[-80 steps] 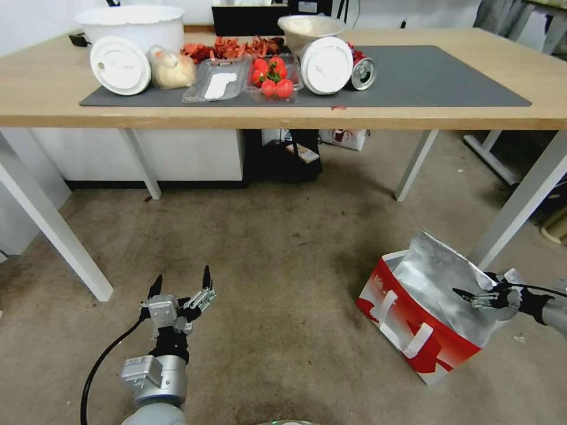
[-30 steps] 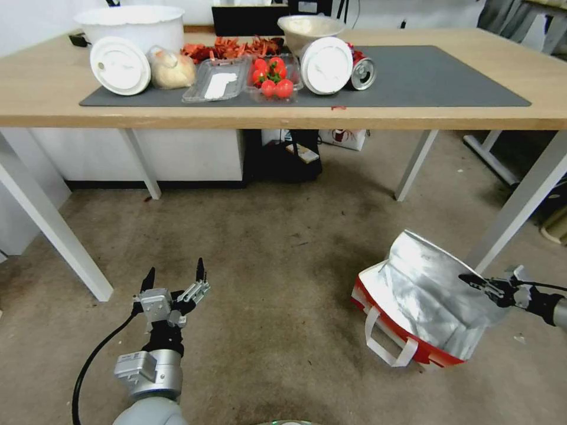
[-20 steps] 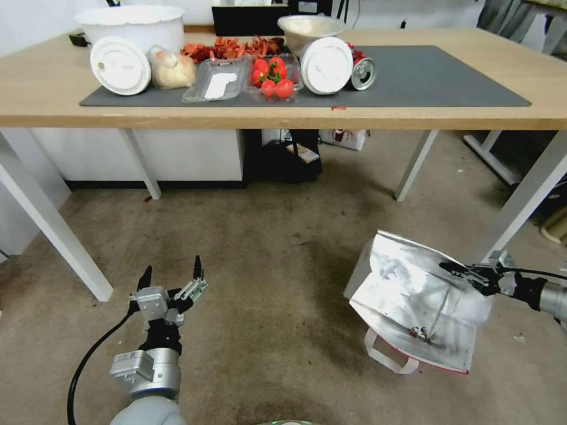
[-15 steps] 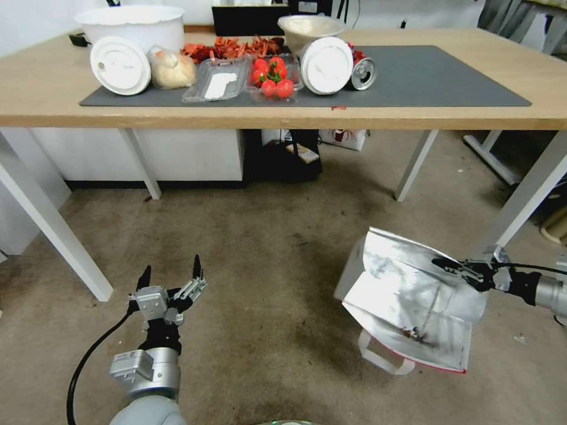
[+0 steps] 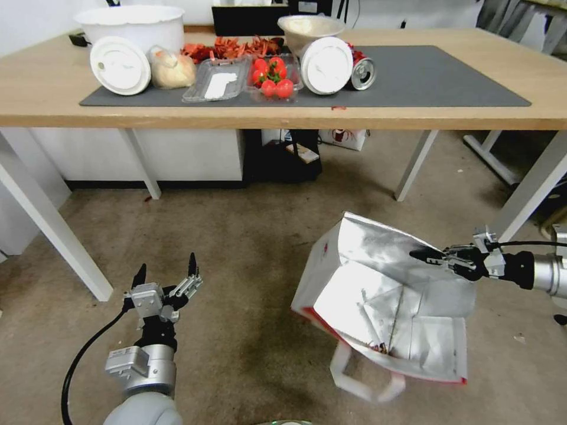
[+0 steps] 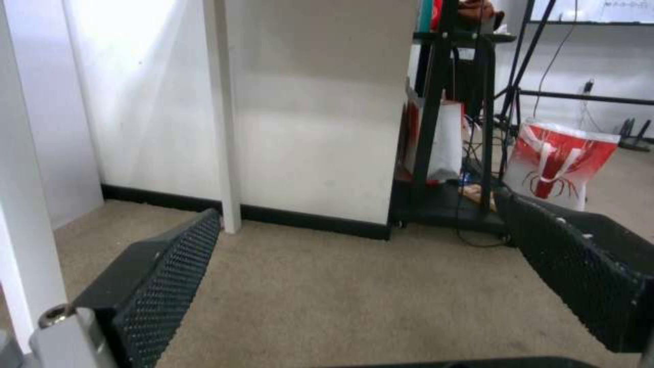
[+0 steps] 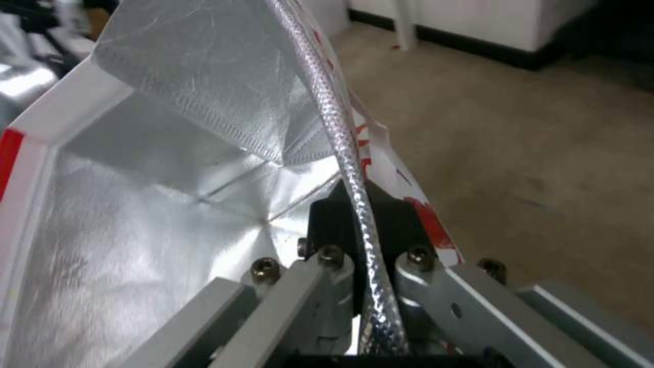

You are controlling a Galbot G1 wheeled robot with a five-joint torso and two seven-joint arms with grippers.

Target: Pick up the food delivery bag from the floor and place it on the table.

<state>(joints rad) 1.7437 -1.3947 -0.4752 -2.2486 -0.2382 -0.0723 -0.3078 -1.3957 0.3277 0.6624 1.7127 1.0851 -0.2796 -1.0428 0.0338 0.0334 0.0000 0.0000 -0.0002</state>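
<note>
The food delivery bag (image 5: pixel 378 295) hangs tilted just above the floor (image 5: pixel 248 236), its open mouth turned to the head camera so the crinkly silver lining shows. A white strap handle (image 5: pixel 360 381) dangles below its red edge. My right gripper (image 5: pixel 422 255) is shut on the bag's upper rim; the right wrist view shows the right gripper (image 7: pixel 357 214) pinching the foil edge of the bag (image 7: pixel 170 204). My left gripper (image 5: pixel 165 274) is open, low over the floor at the left, well apart from the bag. The table (image 5: pixel 413 118) with its grey mat (image 5: pixel 437 77) stands ahead.
White bowls, lids, a tray of tomatoes (image 5: pixel 271 77) and a can (image 5: pixel 362 73) crowd the mat's left half. A white table leg (image 5: pixel 522 198) stands close behind my right gripper; another leg (image 5: pixel 56 227) is at the left. A second red-and-white bag (image 6: pixel 559 163) sits under the table.
The right gripper has moved left and up with the bag, which has left the floor and swung toward the middle, mouth turning to the camera. The left arm has barely shifted.
</note>
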